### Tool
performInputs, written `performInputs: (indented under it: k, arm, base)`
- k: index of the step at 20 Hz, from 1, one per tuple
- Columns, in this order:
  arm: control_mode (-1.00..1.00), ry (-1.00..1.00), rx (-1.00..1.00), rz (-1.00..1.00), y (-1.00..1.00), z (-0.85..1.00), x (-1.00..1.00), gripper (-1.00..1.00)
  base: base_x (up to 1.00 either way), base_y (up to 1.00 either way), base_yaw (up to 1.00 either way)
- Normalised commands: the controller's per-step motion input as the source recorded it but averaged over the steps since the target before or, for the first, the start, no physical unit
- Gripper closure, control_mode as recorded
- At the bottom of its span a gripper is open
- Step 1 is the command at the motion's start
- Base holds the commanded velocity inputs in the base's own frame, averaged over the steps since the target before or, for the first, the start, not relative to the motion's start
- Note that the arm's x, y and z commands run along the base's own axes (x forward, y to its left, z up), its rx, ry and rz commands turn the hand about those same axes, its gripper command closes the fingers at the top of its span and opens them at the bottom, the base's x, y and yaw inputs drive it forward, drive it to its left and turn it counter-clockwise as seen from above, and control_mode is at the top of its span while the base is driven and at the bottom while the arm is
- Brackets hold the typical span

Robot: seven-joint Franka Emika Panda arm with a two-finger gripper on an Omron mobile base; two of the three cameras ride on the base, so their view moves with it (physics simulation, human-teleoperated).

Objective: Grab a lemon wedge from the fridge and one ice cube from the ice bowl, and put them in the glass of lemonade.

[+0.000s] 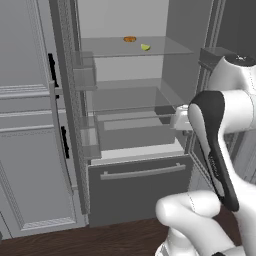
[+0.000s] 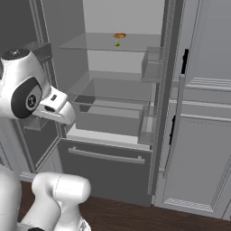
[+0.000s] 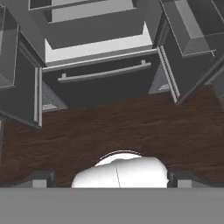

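Fingers (image 3: 43, 178): two dark tips low in the hand view, set wide apart, nothing between them; parted and empty. Pointing down at dark wooden floor (image 3: 131, 127) in front of the fridge (image 3: 105, 78).

Hand held at about mid-height of the fridge opening, ahead of the lower clear bins (image 1: 135, 127); seen in the left base view at the right edge of the compartment, in the right base view at its left edge. Well below the top shelf, touching nothing.

Fridge doors both swung open, pale grey interior exposed. Bottom drawer (image 1: 140, 187) shut, long light-grey bar handle (image 1: 142, 172) across its front. Door bins (image 1: 84, 72) on the inner door faces.

Lemon wedge (image 1: 145, 47): small yellow-green piece lying on the top clear shelf (image 1: 165, 46), toward the front. Also in the right base view (image 2: 117, 43), very small there. Just beside it, slightly farther back, small flat orange-brown round item (image 1: 129, 39); the two close, whether touching not resolvable.

Light grey panelled cabinets (image 1: 27, 150) with black handles (image 1: 52, 70) flanking the fridge.
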Motion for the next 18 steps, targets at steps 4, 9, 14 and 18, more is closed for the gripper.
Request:
performInputs:
  k: [4, 9, 14, 18]
  arm:
    - [-1.0, -0.23, 0.01, -0.03, -0.27, -0.09, -0.97, -1.0]
    - [-1.0, -0.12, 0.0, -0.02, -0.27, -0.06, -0.3, -1.0]
    - [-1.0, 0.0, 0.0, 0.0, -0.01, 0.0, 0.12, -1.0]
    - [-1.0, 0.0, 0.0, 0.0, 0.0, -0.02, 0.61, -1.0]
  base:
    - [0.0, 0.0, 0.0]
    - [0.0, 0.0, 0.0]
    - [0.0, 0.0, 0.0]
    - [0.0, 0.0, 0.0]
